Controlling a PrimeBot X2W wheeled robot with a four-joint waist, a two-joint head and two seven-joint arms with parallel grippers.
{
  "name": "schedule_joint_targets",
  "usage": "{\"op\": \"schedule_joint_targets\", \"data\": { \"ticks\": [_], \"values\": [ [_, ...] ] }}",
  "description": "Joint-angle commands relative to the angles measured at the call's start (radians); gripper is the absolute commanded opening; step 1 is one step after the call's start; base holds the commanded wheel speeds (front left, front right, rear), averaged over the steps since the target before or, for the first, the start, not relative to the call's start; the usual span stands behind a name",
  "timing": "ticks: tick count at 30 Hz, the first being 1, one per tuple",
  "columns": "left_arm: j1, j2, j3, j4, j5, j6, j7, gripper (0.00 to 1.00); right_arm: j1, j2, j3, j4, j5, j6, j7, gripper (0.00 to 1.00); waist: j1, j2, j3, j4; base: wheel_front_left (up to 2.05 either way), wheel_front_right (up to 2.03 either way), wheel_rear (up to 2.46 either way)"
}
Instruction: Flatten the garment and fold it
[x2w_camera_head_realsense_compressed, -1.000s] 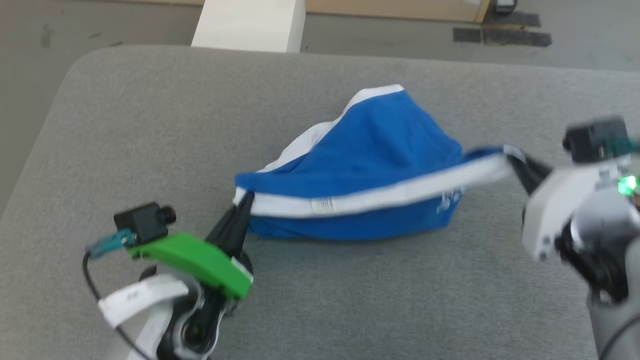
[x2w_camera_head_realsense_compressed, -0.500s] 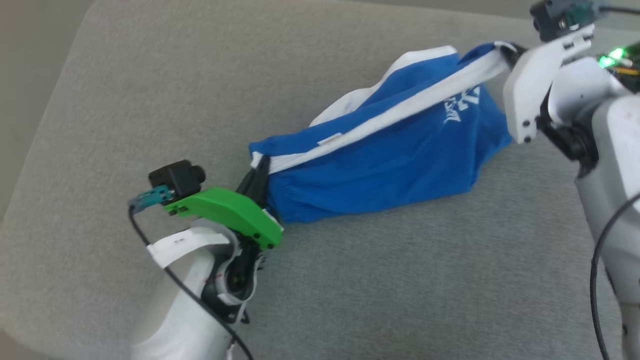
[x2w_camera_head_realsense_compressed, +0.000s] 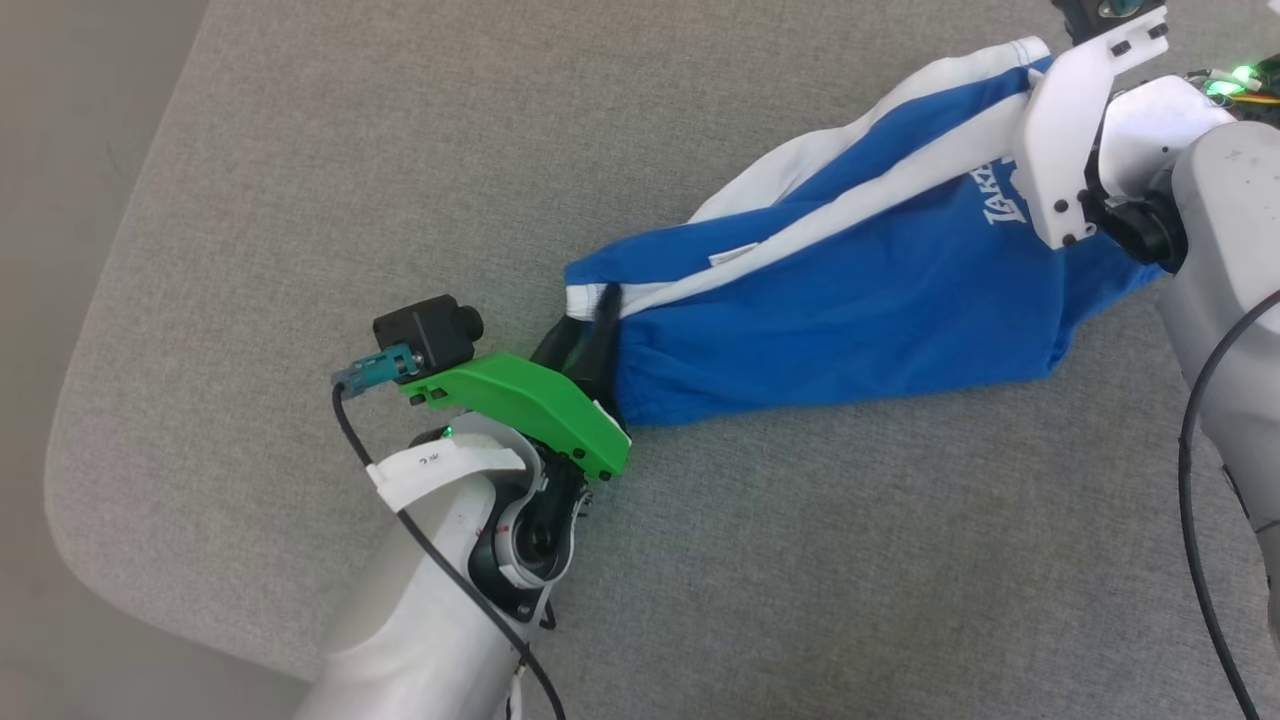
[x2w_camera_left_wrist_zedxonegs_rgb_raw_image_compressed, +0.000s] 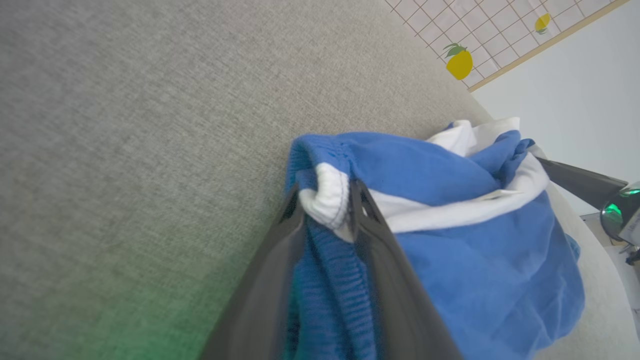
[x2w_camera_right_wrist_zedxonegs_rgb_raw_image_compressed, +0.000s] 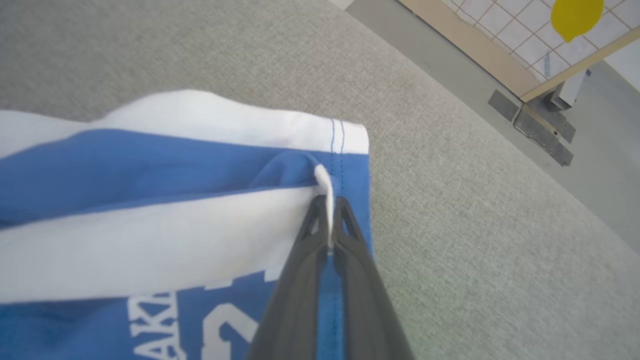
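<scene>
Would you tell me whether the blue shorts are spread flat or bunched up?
Bunched up: the shorts form a creased, puffed tube between the left tool and right tool.

**PrimeBot body, head and wrist views: two pale arms with unlike wrist brackets.**

Left arm (x2w_camera_head_realsense_compressed: 420, 640): glossy white-grey tube with a black wrist joint, white ring and thin red marks. A white label band (x2w_camera_head_realsense_compressed: 450, 465) carries small dark characters. The bright green bracket (x2w_camera_head_realsense_compressed: 530, 410) bears a black box camera (x2w_camera_head_realsense_compressed: 425, 330) with a teal connector (x2w_camera_head_realsense_compressed: 375, 368) and a black cable (x2w_camera_head_realsense_compressed: 345, 430). Right arm (x2w_camera_head_realsense_compressed: 1220, 200): grey-white, with a white bracket (x2w_camera_head_realsense_compressed: 1060, 150) that has dark screw holes at its corners, a green indicator light (x2w_camera_head_realsense_compressed: 1240, 75) and a black right-side cable (x2w_camera_head_realsense_compressed: 1186, 450). Fingers (x2w_camera_right_wrist_zedxonegs_rgb_raw_image_compressed: 295, 290) of left gripper (x2w_camera_left_wrist_zedxonegs_rgb_raw_image_compressed: 326, 191) and right gripper (x2w_camera_right_wrist_zedxonegs_rgb_raw_image_compressed: 327, 202): long, dark grey and tapering, with triangular cut-outs near the tips.
</scene>
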Motion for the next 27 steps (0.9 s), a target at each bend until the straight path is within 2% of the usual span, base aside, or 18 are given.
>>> {"op": "schedule_joint_targets", "data": {
  "ticks": [1, 5, 10, 16, 23, 27],
  "values": [
    [-0.015, -0.004, -0.001, 0.006, -0.009, -0.006, -0.007, 1.0, -0.018, -0.001, 0.0, 0.014, 0.015, -0.002, -0.008, 1.0, -0.0001, -0.0001, -0.001, 0.002, 0.0, 0.0, 0.0],
    [0.001, -0.003, 0.003, -0.016, -0.006, -0.019, -0.038, 1.0, -0.009, 0.002, 0.003, 0.032, 0.056, -0.002, -0.067, 1.0, -0.0001, -0.0001, -0.033, -0.008, 0.0, 0.0, 0.0],
    [0.062, 0.033, 0.006, -0.084, 0.026, -0.022, -0.098, 1.0, 0.069, 0.0, -0.051, -0.008, 0.145, -0.002, -0.219, 1.0, -0.0001, -0.0001, -0.105, -0.025, 0.0, 0.0, 0.0],
    [0.165, 0.098, -0.001, -0.147, 0.086, 0.019, -0.143, 1.0, 0.253, 0.014, -0.134, -0.128, 0.21, -0.002, -0.382, 1.0, -0.0001, -0.0001, -0.192, -0.059, 0.0, 0.0, 0.0],
    [0.236, 0.133, -0.04, -0.138, 0.152, 0.03, -0.174, 1.0, 0.522, 0.094, -0.274, -0.342, 0.208, -0.002, -0.58, 1.0, -0.0001, -0.0001, -0.248, -0.093, 0.0, 0.0, 0.0],
    [0.231, 0.136, -0.081, -0.087, 0.193, 0.036, -0.168, 1.0, 0.661, 0.162, -0.331, -0.455, 0.162, -0.002, -0.64, 1.0, -0.0001, -0.0001, -0.259, -0.116, 0.0, 0.0, 0.0]
  ]
}}
